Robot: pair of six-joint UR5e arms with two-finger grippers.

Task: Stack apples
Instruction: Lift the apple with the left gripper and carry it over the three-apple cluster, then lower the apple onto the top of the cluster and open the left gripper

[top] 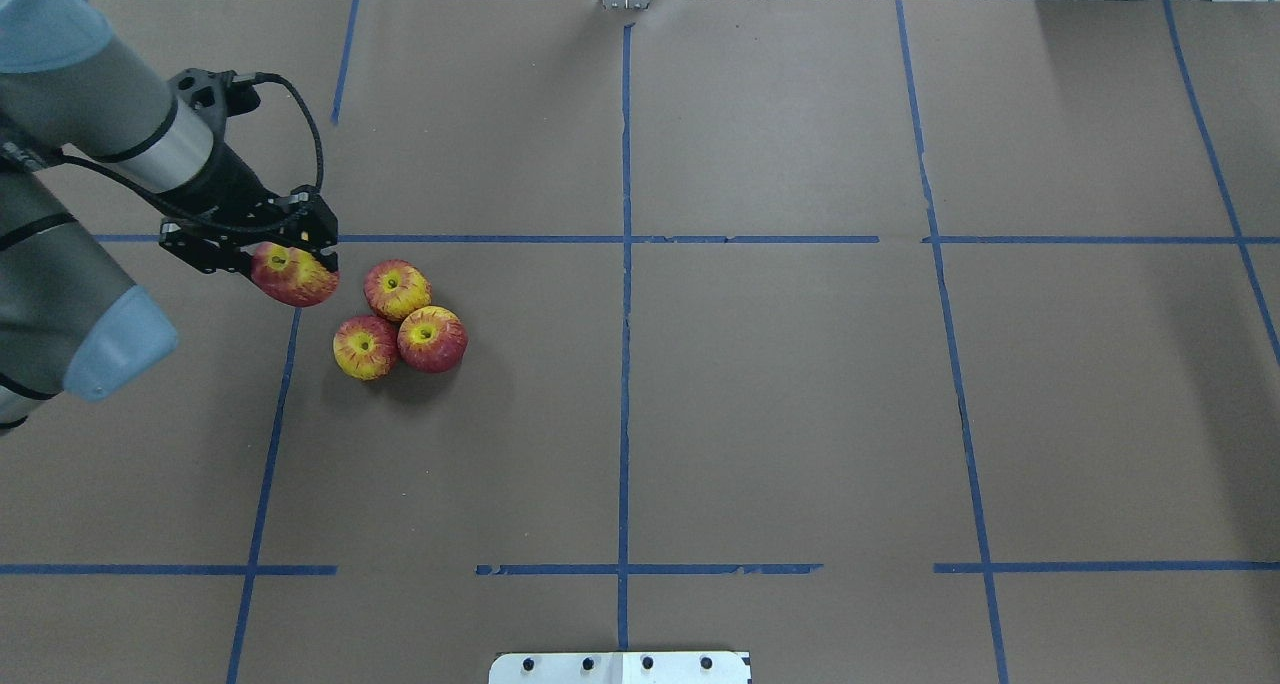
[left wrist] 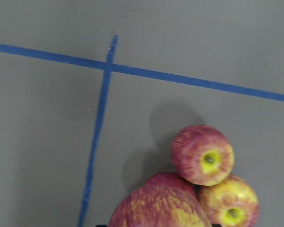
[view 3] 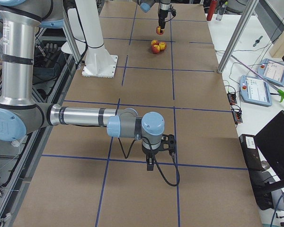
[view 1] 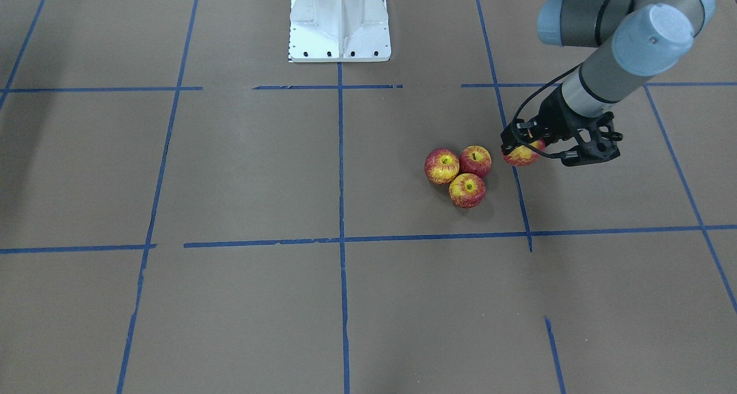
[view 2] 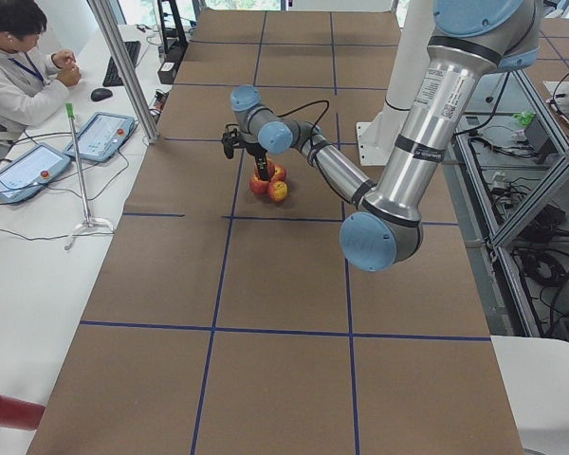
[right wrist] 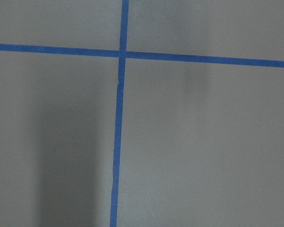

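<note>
Held apple point(left wrist: 156, 210), red streaked yellow, three apples point(top: 398, 294) clustered

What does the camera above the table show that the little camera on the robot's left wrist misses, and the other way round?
Only the overhead view shows the left claw gripping the held apple, plus the white base plate at the near edge. Only the left wrist view shows that apple's streaked skin up close, partly covering one of the three apples. Both show the three apples clustered on the brown table and the blue tape lines.
</note>
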